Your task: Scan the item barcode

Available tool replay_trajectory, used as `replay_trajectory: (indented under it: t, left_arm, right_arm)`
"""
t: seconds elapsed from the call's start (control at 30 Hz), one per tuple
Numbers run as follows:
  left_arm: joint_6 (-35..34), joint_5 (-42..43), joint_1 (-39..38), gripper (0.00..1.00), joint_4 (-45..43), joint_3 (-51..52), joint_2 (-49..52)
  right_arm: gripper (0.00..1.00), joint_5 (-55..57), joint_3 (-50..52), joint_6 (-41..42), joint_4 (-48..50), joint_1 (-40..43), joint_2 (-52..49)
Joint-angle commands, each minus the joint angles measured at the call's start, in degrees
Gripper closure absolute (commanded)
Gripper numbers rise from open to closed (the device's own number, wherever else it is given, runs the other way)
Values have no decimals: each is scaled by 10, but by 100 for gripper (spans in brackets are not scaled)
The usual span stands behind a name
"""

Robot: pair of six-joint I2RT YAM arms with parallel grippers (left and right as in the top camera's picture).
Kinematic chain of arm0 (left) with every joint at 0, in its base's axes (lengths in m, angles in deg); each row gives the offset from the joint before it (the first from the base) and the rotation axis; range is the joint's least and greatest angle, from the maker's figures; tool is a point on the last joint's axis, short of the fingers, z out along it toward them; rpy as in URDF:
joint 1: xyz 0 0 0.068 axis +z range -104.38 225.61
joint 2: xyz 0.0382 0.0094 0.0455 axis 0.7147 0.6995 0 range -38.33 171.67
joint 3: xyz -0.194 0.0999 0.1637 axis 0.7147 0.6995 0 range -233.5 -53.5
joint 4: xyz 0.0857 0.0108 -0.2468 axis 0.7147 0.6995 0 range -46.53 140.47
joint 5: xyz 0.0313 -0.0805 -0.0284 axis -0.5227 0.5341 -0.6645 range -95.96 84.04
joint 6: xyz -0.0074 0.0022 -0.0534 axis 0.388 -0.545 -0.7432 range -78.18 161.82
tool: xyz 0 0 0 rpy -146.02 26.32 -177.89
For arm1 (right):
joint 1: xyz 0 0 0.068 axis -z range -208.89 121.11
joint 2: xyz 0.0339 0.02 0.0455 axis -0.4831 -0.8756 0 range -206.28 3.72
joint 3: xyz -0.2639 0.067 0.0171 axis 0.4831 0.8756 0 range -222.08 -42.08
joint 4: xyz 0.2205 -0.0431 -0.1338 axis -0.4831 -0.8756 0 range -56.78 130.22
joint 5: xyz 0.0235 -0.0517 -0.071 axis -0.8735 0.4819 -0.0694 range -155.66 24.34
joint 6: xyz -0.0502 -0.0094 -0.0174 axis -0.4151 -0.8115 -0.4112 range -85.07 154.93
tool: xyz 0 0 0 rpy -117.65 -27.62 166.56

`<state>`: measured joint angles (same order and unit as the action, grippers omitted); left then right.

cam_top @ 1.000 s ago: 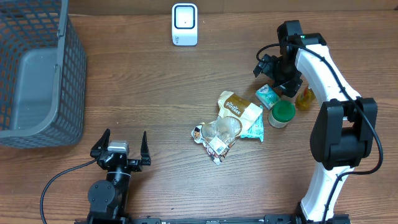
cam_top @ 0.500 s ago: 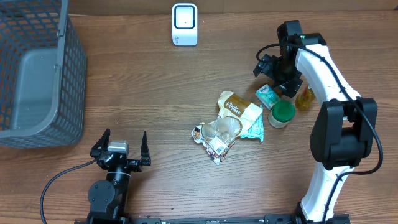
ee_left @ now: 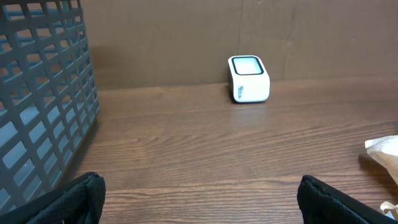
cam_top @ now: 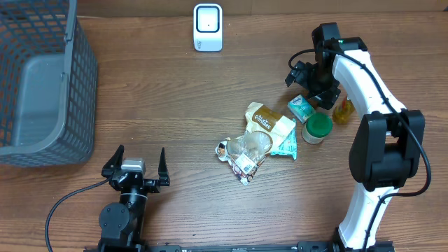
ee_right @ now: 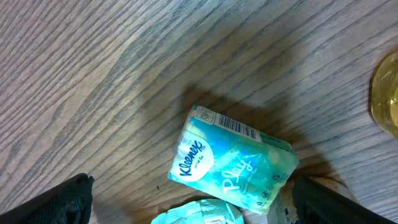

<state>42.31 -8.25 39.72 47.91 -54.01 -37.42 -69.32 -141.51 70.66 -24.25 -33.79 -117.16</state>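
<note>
A teal Kleenex tissue pack (cam_top: pixel 302 107) lies on the wooden table with a barcode along one edge, in the lower middle of the right wrist view (ee_right: pixel 233 158). My right gripper (cam_top: pixel 316 92) hovers over it, open; in its own view the right gripper (ee_right: pixel 205 202) has its fingers wide on either side of the pack, not touching it. The white barcode scanner (cam_top: pixel 208 26) stands at the table's far edge and shows upright in the left wrist view (ee_left: pixel 249 79). My left gripper (cam_top: pixel 140 151) rests open and empty near the front, pointing toward the scanner (ee_left: pixel 200 186).
A grey mesh basket (cam_top: pixel 42 84) fills the far left (ee_left: pixel 43 106). Around the tissue pack lie a green-lidded jar (cam_top: pixel 317 128), a yellow bottle (cam_top: pixel 342 110), a beige snack pouch (cam_top: pixel 267 119), a clear wrapped pack (cam_top: pixel 245 150) and another teal pack (cam_top: pixel 285 145).
</note>
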Motion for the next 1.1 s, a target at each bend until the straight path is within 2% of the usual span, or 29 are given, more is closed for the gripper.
replay_trajectory:
  t: [0.0,0.4,1.07]
  left_arm:
    - [12,4,3,0,-1,2,-7]
    - [12,4,3,0,-2,2,-7]
    - [12,4,3,0,-2,2,-7]
  right_arm:
    - [0,-1,-15,-2,2,2,13]
    - [0,-1,-15,-2,2,2,91]
    - [0,-1,-15,-2,1,2,416]
